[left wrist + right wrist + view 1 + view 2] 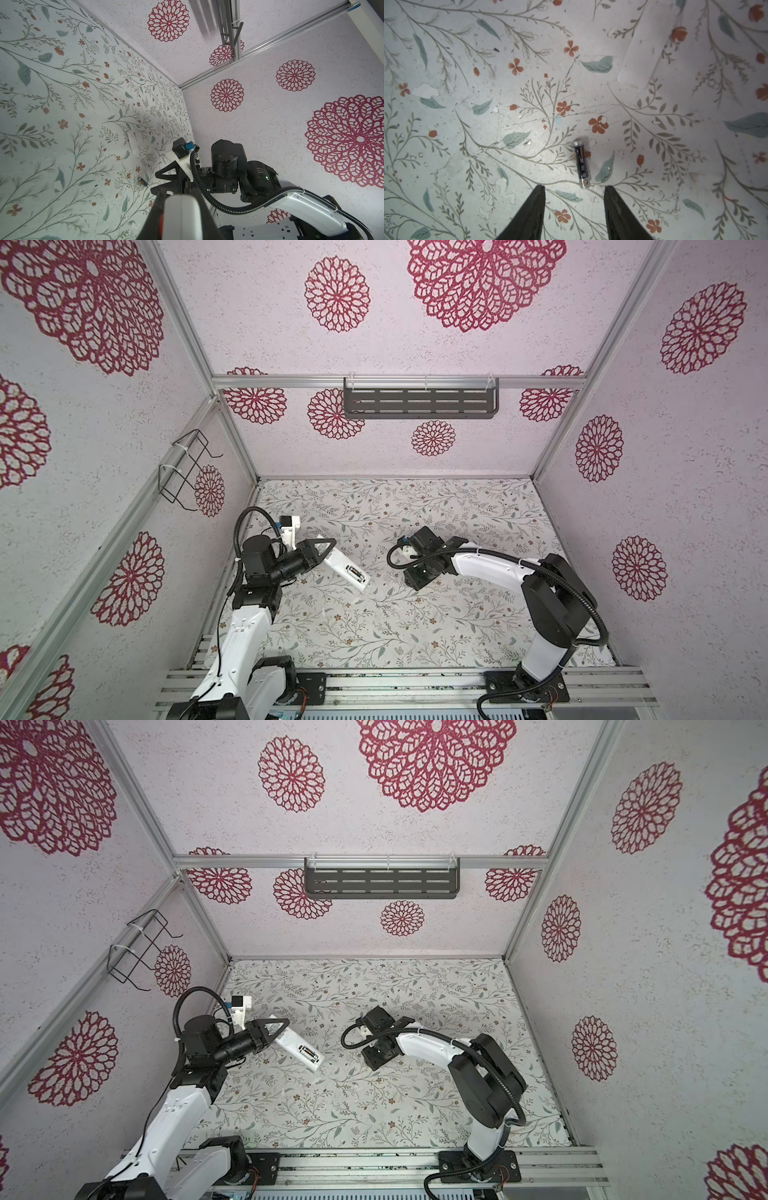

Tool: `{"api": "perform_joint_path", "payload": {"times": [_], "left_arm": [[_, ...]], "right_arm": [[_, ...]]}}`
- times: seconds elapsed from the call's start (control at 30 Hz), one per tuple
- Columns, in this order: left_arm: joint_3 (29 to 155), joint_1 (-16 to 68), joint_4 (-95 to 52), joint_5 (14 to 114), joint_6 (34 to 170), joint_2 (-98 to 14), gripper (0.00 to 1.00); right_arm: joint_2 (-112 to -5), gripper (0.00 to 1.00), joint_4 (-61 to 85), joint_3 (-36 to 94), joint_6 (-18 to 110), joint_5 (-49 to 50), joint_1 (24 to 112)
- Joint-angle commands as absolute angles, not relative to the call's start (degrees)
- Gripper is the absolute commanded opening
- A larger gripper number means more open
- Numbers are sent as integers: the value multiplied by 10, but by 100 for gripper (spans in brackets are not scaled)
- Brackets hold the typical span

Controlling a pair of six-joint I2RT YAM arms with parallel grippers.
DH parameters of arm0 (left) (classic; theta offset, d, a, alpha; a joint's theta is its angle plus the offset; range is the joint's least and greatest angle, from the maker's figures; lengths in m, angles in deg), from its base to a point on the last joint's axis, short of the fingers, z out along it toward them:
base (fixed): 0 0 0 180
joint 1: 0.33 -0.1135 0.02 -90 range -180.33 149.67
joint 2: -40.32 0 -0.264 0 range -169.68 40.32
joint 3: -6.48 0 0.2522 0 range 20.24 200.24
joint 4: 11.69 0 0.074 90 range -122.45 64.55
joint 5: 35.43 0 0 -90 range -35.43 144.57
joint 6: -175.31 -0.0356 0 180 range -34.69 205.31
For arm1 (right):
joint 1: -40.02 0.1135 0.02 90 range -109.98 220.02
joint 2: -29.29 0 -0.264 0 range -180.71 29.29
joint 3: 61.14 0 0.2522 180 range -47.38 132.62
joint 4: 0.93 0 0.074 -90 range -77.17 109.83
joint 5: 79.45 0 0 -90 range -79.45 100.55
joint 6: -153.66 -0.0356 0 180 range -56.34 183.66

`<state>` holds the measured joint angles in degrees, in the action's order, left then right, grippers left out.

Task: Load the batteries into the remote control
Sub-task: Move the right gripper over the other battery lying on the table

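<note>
Right gripper hangs open, battery lying just ahead between its fingertips.

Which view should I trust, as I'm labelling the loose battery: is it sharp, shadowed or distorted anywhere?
Right wrist view: the battery sharp, brightly lit, short shadow beside it. Left wrist view: it is tiny, and the remote control blurs close to the lens. Both top views: the walls splay outward, and that battery does not show.
</note>
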<state>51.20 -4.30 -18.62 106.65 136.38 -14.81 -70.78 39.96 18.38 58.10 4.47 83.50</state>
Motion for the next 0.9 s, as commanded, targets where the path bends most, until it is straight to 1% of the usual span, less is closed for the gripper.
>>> {"api": "perform_joint_path", "payload": {"times": [0.0,0.3,0.67,0.87], "left_arm": [[512,-38,-161,1079,1367,-150,0],[513,-32,-160,1077,1366,-153,0],[513,-30,-159,1074,1366,-154,0],[512,-30,-160,1074,1366,-152,0]], "right_arm": [[-709,50,394,181,585,42,831],[-710,51,389,176,593,50,830],[-725,51,392,178,595,33,827],[-736,46,402,183,595,15,827]]}}
